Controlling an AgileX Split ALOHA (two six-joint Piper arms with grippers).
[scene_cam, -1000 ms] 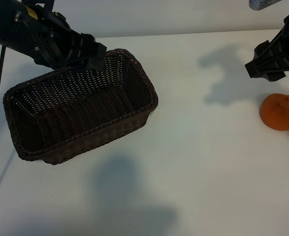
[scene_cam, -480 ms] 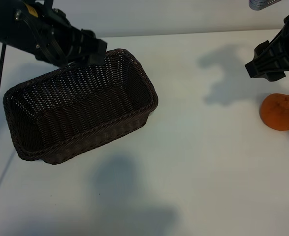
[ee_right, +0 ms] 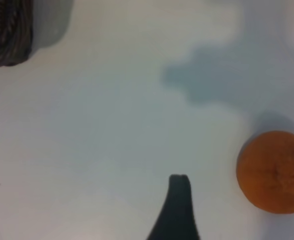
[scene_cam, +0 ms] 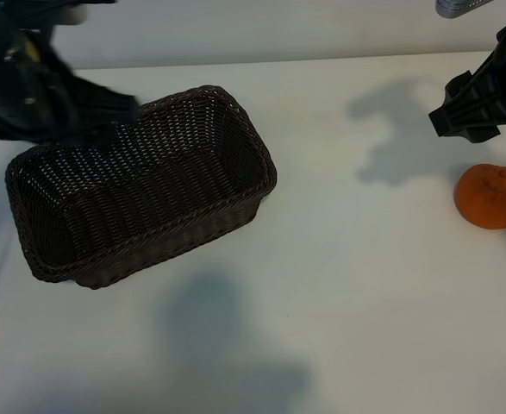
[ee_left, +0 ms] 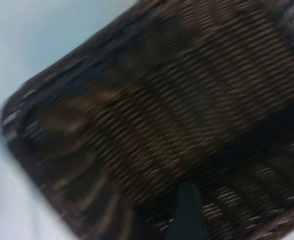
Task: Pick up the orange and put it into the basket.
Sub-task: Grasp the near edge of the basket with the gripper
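Beyond the basket, only exterior view shows the orange.

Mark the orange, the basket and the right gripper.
orange (scene_cam: pixel 491 196), exterior view, middle of its skin.
basket (scene_cam: pixel 268 177), exterior view, braided rim.
right gripper (scene_cam: pixel 465 118), exterior view, between its fingertips.

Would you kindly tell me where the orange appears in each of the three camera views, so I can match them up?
Exterior view: the orange sits on the white table at the far right edge, below the right gripper.
Left wrist view: not in it; only the basket fills the picture.
Right wrist view: lower right corner.
Shared landmark: the basket, whose rim shows in that view's top left corner.
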